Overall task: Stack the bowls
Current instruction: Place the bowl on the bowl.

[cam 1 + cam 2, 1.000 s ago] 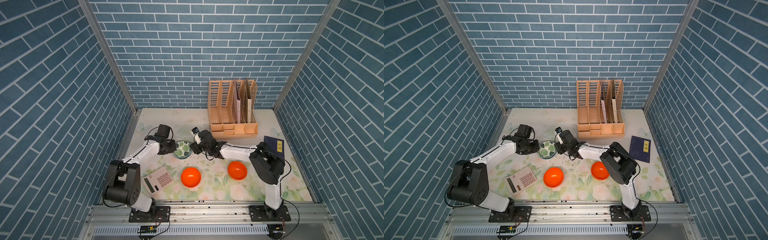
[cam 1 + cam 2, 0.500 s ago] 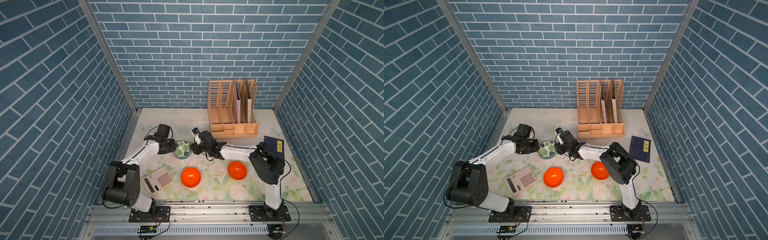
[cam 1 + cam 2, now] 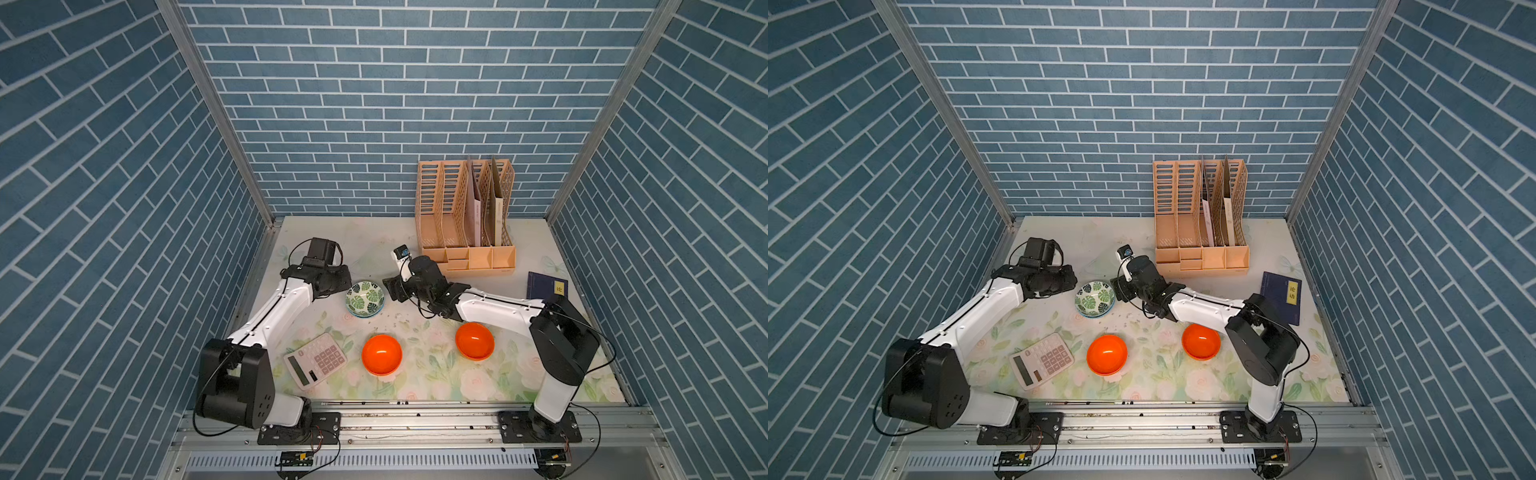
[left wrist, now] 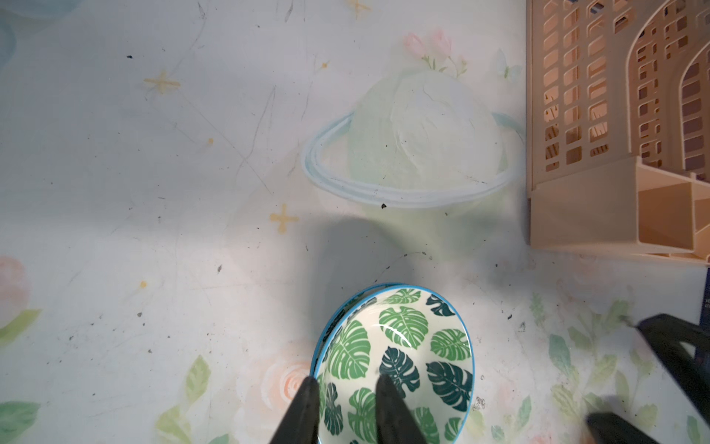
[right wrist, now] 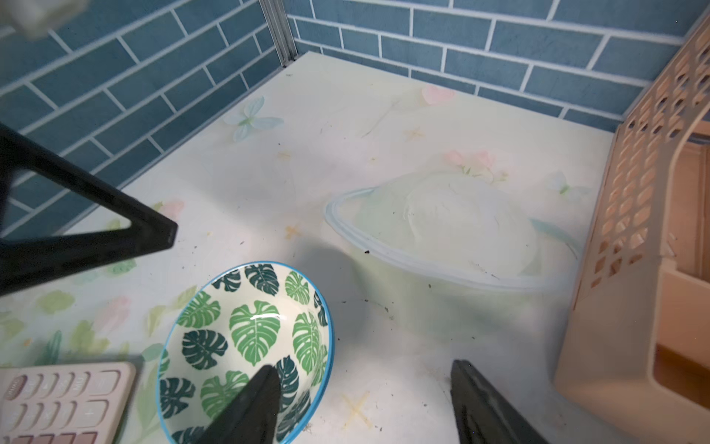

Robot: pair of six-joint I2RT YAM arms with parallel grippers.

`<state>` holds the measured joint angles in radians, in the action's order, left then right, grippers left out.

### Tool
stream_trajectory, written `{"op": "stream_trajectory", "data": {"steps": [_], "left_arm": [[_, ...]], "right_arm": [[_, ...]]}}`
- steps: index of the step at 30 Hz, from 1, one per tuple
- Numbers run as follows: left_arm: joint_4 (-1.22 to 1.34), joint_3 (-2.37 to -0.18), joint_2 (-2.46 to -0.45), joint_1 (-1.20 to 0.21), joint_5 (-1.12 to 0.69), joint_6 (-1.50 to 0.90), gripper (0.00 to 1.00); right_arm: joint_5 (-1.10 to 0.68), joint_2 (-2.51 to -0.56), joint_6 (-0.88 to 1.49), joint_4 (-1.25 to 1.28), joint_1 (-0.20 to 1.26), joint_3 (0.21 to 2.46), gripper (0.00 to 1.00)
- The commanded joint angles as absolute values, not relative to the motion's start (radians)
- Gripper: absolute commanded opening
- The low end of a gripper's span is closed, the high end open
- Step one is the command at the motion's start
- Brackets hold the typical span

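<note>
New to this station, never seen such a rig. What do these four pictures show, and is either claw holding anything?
Two robot arms with pincer grippers share a flowered table. Two pictures look down from overhead; two come from wrist cameras. Between the arms sit two nested leaf-print bowls. Nearer the bases stand an orange bowl, a second orange bowl and a calculator; a file rack stands behind. The left gripper hovers above the leaf bowls; it grips nothing. The right gripper is open, holding nothing.

White bowl [image 3: 365, 297] with green leaf print, blue rim; two plain orange bowls [image 3: 382, 354] [image 3: 474, 340]; pink calculator [image 3: 316, 360]; blue brick walls [image 3: 374, 104]; floral mat [image 3: 436, 374].
</note>
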<state>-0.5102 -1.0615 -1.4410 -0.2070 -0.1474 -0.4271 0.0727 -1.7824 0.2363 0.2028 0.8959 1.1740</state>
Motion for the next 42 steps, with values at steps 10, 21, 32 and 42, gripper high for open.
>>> {"op": "stream_trajectory", "data": {"steps": [10,21,32,42], "left_arm": [[-0.468,-0.969,-1.514,-0.204,-0.133,-0.406,0.23],[-0.465,-0.972,-1.532,-0.204,-0.134,-0.408,0.23],[-0.469,-0.979,-1.551,-0.204,-0.129,-0.404,0.23],[-0.483,-1.021,-1.479,-0.204,-0.134,-0.42,0.27]], "right_arm": [[0.1,-1.745,0.229,0.184,0.893,1.151,0.75],[0.096,-1.743,0.227,0.186,0.893,1.14,0.75],[0.093,-1.747,0.231,0.196,0.893,1.138,0.75],[0.091,-1.736,0.232,0.205,0.894,1.127,0.75]]}}
